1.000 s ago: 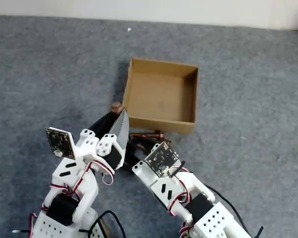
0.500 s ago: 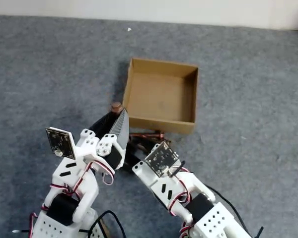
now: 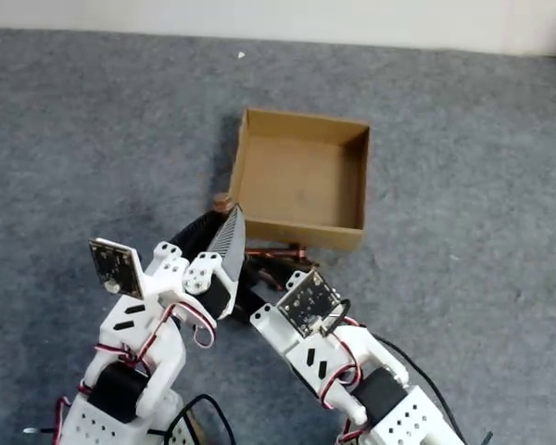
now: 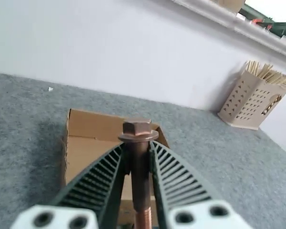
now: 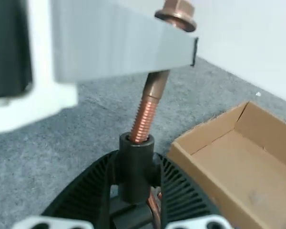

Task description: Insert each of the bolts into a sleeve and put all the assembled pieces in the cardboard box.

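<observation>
Left gripper [image 4: 139, 151] is clamping a copper bolt [image 4: 140, 162] by the shank, its ribbed fingers pressing in on both sides and the hex head sitting just above the fingertips. Right gripper [image 5: 133, 177] is gripping a black sleeve [image 5: 135, 164] between its fingers, with the open end facing up. The bolt's threaded end is sitting in the sleeve's mouth and the shank is leaning off the sleeve's line; how deep it is reaching cannot be told. In the high view the two arms are meeting over the grey table [image 3: 93, 120], just off the near left corner of the cardboard box [image 3: 296, 228], so bolt and sleeve are hanging outside the box. The box is standing open-topped, well in from the table's far edge. A second copper-coloured piece [image 3: 280, 251] is lying on the table just beside the box's near wall; whether it is a bare bolt or an assembled one cannot be told. A pale perforated holder of thin sticks [image 4: 251, 102] is standing at the table's far edge against the white wall [image 4: 109, 52].
</observation>
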